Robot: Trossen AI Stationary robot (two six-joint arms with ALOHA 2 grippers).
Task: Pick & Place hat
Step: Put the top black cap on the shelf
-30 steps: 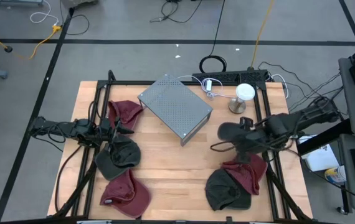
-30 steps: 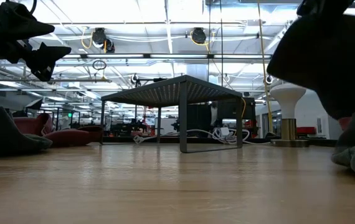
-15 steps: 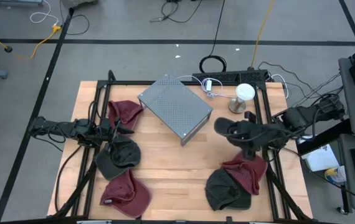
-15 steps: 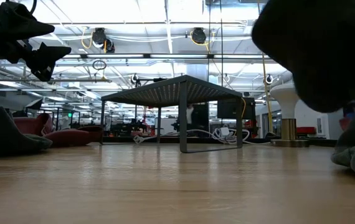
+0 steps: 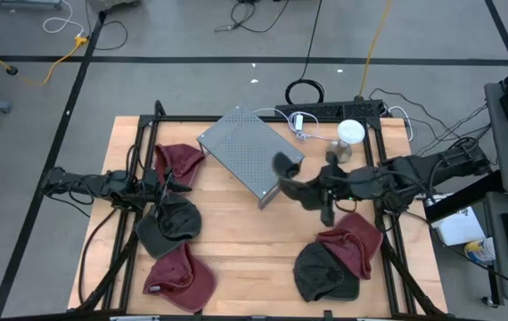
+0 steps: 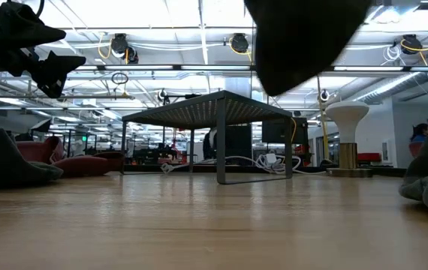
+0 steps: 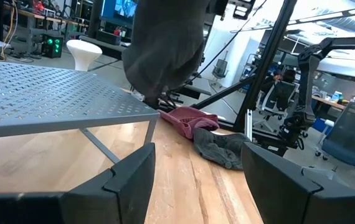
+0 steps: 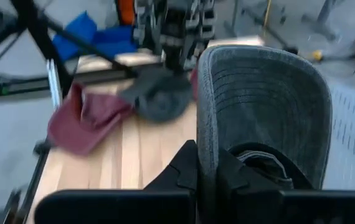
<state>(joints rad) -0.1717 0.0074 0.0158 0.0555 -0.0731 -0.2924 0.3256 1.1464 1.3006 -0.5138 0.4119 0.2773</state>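
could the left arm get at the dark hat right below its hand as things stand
Probably yes. The left hand is open and hovers by the dark hat on the left of the table; nothing lies between them.

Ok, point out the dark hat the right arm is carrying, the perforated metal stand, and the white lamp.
dark hat [image 8: 271, 106]: right wrist view, on its ribbed brim, pinched in the right gripper.
perforated metal stand [image 5: 249, 153]: high view, middle of its top plate.
white lamp [image 5: 350, 132]: high view, on its round white head.
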